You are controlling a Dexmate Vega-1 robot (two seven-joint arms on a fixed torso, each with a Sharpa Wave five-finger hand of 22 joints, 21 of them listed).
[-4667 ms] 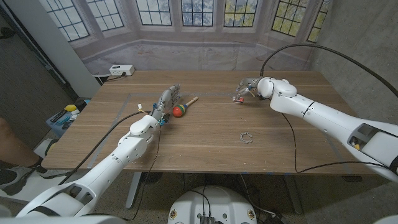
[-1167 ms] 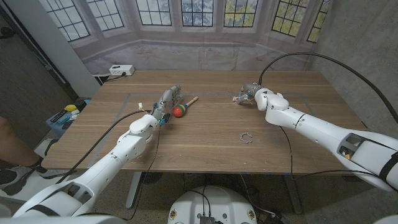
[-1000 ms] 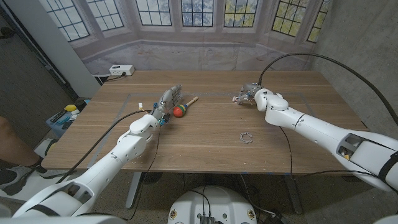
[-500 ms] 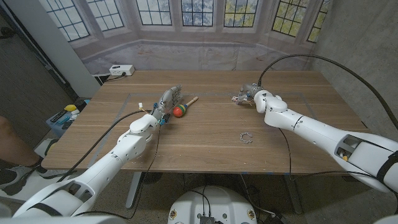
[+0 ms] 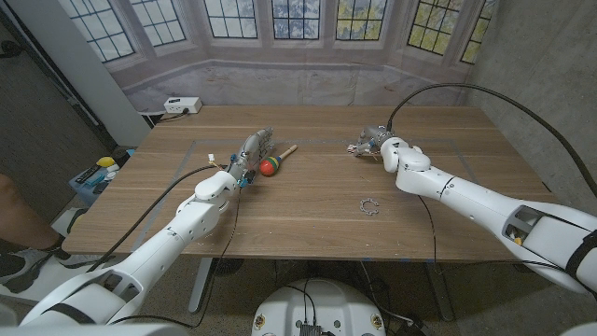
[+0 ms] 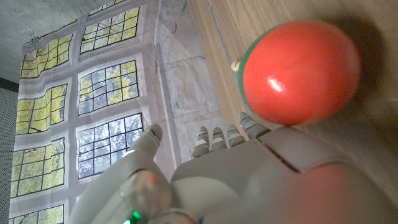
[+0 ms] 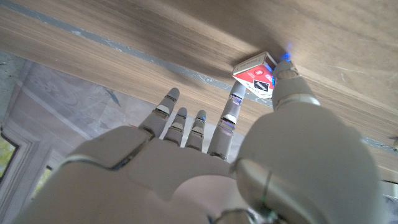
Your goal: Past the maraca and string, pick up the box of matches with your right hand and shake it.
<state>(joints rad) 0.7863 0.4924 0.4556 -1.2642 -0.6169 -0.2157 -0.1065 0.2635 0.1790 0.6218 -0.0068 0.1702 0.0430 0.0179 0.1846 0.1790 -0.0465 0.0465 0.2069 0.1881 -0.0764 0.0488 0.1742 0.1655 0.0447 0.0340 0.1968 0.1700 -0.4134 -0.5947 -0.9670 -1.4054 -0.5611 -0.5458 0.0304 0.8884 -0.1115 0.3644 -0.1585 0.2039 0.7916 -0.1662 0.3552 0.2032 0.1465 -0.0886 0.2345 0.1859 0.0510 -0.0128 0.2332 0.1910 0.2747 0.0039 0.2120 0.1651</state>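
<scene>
White glossy arms, grey segmented hands (green wrist light), black cables

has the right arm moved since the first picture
Yes. Against the still string, the right arm's forearm has swung toward the table's middle, while the right hand stays at the box of matches.

We see the maraca (image 5: 271, 165) left of the desk's (image 5: 308, 210) middle, our left hand (image 5: 250, 154) just beside it, the box of matches (image 5: 359, 147) toward the far right at our right hand (image 5: 377, 140), the string (image 5: 369, 205) nearer the front edge.
</scene>
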